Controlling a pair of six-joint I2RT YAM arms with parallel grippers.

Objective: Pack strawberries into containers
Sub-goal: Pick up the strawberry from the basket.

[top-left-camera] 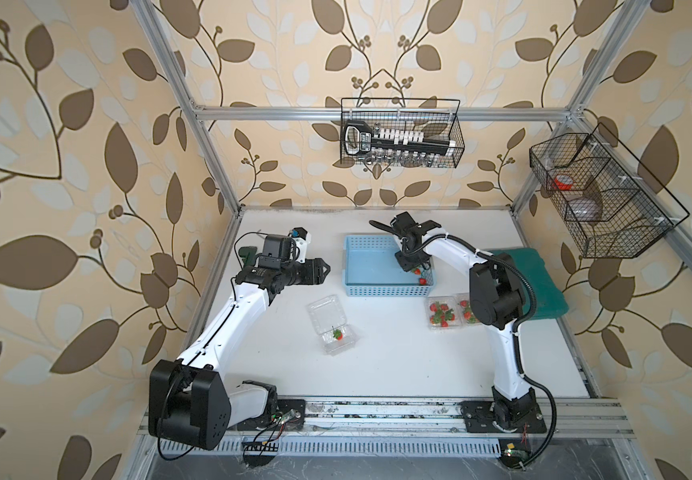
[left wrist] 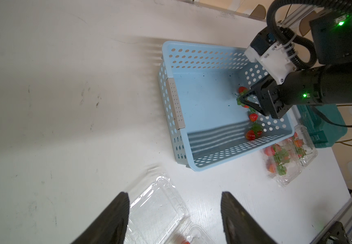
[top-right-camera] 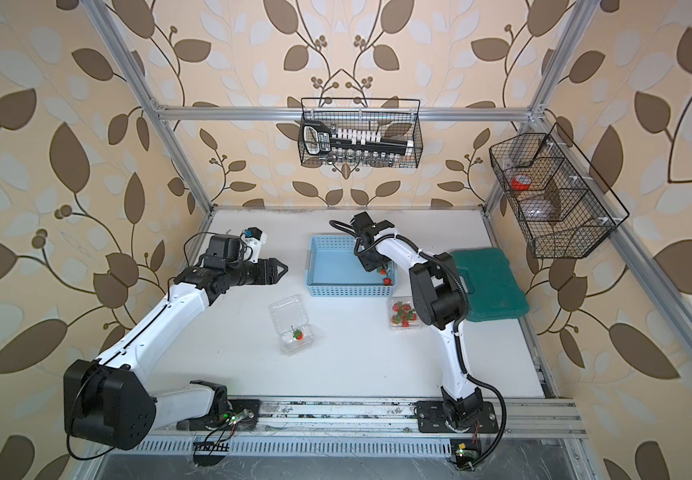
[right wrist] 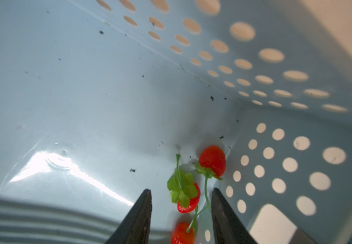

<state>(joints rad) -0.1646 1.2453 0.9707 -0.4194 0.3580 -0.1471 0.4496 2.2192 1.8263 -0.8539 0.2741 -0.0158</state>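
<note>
In the lower middle of both top views is the white surface [top-left-camera: 398, 365]. A light blue basket [top-left-camera: 386, 290] with holes sits on it near the back edge, about in the middle. A dark green case [top-left-camera: 544, 286] lies by the right edge, and the right arm hides part of it.

Three clear containers are on the surface. The open container [top-left-camera: 323, 309] lies near the middle with its lid flat. One strawberry [top-left-camera: 338, 333] sits in its bottom half. The second container [top-left-camera: 429, 324] and the third container [top-left-camera: 462, 301] sit side by side just in front of the basket's right corner. Both hold red berries with green tops. The right arm hides part of the third one.

The left claw [left wrist: 174, 193] hangs above the surface, between the basket and the left edge. Its fingers are spread apart and nothing is in it.

The right claw [right wrist: 181, 189] reaches down inside the basket, by the wall nearest the right edge. Its fingers are spread too and are not squeezing anything. A leafy strawberry [right wrist: 189, 200] lies between the two tips. A round strawberry [right wrist: 212, 160] lies just past the tips, close to the basket wall. A third strawberry [right wrist: 181, 233] lies further back between the fingers. Thin green stems stick out from them.
</note>
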